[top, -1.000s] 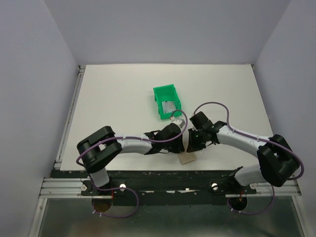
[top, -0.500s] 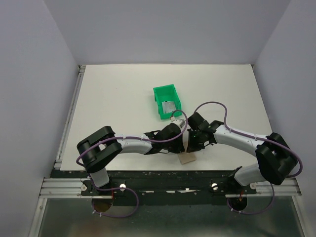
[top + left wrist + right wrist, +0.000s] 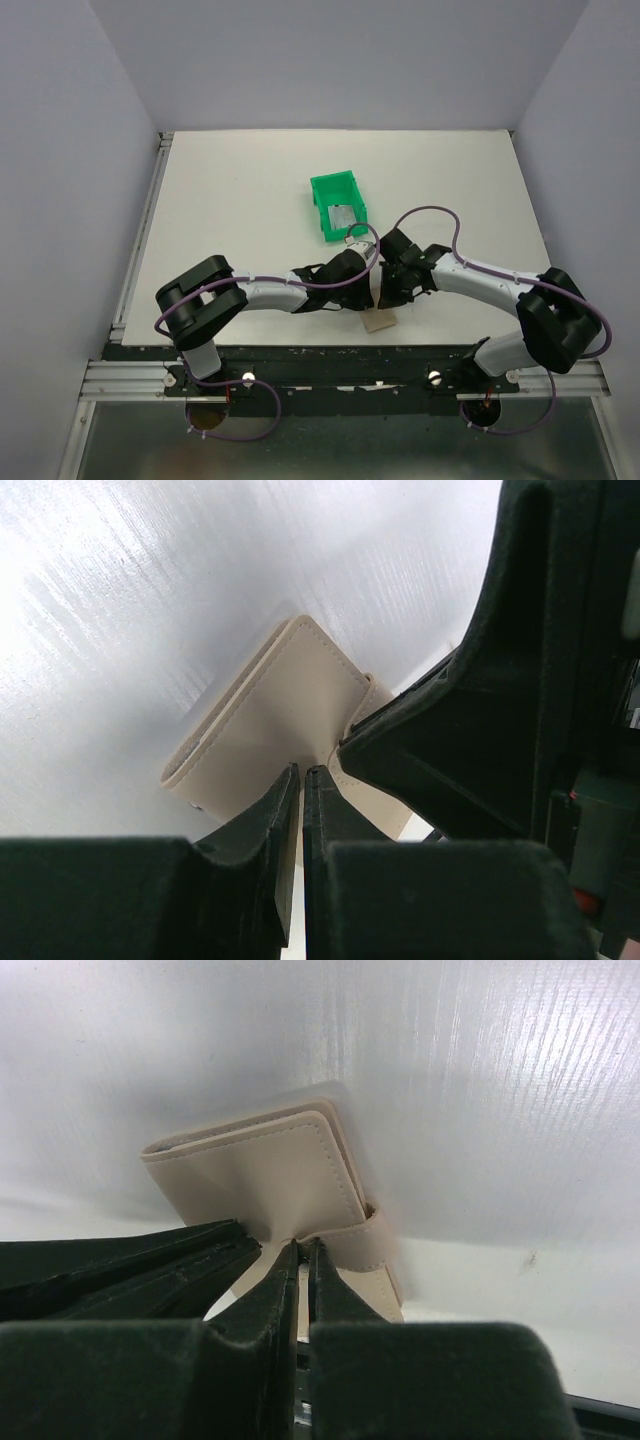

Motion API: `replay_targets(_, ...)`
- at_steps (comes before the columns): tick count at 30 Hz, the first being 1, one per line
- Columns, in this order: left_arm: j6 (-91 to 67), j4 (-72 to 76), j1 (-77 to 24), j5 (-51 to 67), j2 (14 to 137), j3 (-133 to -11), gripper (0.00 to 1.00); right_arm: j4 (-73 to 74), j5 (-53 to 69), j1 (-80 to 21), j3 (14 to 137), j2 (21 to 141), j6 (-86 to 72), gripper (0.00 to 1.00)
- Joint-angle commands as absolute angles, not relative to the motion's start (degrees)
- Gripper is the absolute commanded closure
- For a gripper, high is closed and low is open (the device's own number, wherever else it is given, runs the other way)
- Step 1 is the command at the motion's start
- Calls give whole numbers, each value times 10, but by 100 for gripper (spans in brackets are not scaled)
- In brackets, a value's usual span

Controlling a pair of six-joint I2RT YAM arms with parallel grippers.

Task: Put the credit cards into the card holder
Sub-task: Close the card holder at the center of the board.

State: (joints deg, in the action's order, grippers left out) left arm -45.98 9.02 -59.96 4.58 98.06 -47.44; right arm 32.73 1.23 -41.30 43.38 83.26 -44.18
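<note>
We're at the near edge of the tabletop (image 3: 230,200), just right of centre, where both arms crowd over the card holder (image 3: 379,322). It lies flat there, folded shut, with its strap (image 3: 355,1240) wrapped round one side.

The left end effector (image 3: 301,775) has its jaws drawn narrow, only a sliver of tan showing between them. It looks pinched on the edge of the cover, which tents up to a point at the tips. From the other side comes the right end effector (image 3: 303,1248), equally narrow, nipping the same soft material right beside the strap. The two sets of tips sit almost nose to nose.

Why double up like this? We read it as an opening grip: one side anchors the wallet while the other peels the flap or strap away, because the slots are inside and no card goes in while it is folded. How firm either pinch is, we can't say from here.

Farther back, a credit card (image 3: 345,217) lies silver-grey in the green bin (image 3: 322,187), well apart from the holder and untouched. So we judge the task to be in its early part, with the holder to be opened before any card is fetched.

The risk we see is that soft material slipping out of such a thin pinch.
</note>
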Motion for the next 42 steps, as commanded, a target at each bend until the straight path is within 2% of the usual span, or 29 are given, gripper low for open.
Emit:
replay_targets(1,-464,87,-602,65,1001,-468,83,280,-62,-425,379,907,-454,92)
replay_targets(11,-464,89,-601,67,1002,-465,83,258,-77,-444,361,940,-478,95)
replay_targets(24,-463,88,-600,69,1001,-464,83,235,-77,-444,383,745,-439,89)
replay_targets(31,-464,87,-600,67,999,-464,83,244,-85,-444,403,720,-425,85)
replay_targets(42,-464,84,-600,69,1002,-468,83,279,-84,-443,371,674,-432,86)
